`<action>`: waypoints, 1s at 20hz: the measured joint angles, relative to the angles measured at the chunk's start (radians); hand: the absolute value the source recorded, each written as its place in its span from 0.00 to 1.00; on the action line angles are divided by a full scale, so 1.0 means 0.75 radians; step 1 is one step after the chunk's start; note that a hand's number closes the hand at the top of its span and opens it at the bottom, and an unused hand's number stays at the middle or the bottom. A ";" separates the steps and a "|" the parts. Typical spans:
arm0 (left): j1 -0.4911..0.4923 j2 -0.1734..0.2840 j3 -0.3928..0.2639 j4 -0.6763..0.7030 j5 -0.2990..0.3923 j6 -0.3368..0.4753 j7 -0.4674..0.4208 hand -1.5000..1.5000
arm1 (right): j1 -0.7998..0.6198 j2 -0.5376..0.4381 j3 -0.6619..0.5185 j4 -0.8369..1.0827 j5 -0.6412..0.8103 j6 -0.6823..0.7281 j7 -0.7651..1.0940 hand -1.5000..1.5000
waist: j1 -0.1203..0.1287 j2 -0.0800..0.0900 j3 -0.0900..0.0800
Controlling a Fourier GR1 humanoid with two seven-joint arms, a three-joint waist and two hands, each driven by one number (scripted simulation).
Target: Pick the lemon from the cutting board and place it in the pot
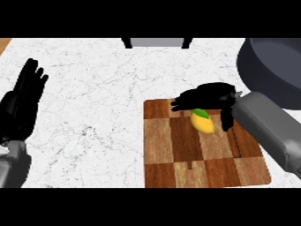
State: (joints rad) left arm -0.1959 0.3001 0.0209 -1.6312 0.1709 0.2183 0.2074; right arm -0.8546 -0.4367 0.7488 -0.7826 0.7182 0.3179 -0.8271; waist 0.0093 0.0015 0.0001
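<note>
Lemon [203,123] is sitting on the cutting board [178,150], and I'm curling my right hand [208,100] over its top end, not clearly gripping. I'm resting my left hand [21,102] open at the left; pot [284,70] is sitting beyond the board.

Yellow lemon [203,124] with a green leaf, on a brown checkered cutting board [198,163]; dark grey pot [283,70]; white marbled counter [100,97]; black hands, grey forearms.

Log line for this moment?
right hand: over lemon on board, not yet gripping | left hand: open, resting at left | pot: no lemon
</note>
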 measured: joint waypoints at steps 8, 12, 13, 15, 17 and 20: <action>0.004 -0.029 0.007 -0.010 -0.032 -0.012 0.007 0.50 | 0.009 0.070 -0.036 0.114 0.130 -0.072 -0.077 1.00 | 0.002 0.002 0.000; 0.001 -0.026 0.027 -0.007 -0.026 -0.032 0.009 0.50 | 0.013 0.098 -0.034 0.141 0.183 -0.148 -0.145 1.00 | 0.003 0.000 0.000; 0.005 -0.024 0.036 -0.002 -0.021 -0.041 0.005 0.50 | 0.018 0.111 -0.034 0.140 0.200 -0.160 -0.148 1.00 | 0.003 -0.002 -0.002; -0.003 -0.026 0.050 0.016 -0.017 -0.053 -0.007 0.50 | 0.006 0.127 -0.052 0.171 0.218 -0.173 -0.174 1.00 | 0.003 -0.002 -0.002; 0.010 -0.031 0.049 -0.004 -0.023 -0.054 0.002 0.50 | 0.004 0.142 -0.064 0.204 0.237 -0.189 -0.194 1.00 | 0.005 -0.003 -0.002; 0.005 -0.036 0.062 -0.003 -0.028 -0.056 0.014 0.50 | 0.022 0.145 -0.076 0.179 0.273 -0.203 -0.208 1.00 | 0.001 -0.005 -0.003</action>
State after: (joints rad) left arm -0.1920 0.2734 0.0675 -1.6331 0.1497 0.1766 0.2176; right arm -0.8381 -0.3281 0.6921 -0.6482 0.9227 0.1659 -0.9828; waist 0.0098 -0.0026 -0.0020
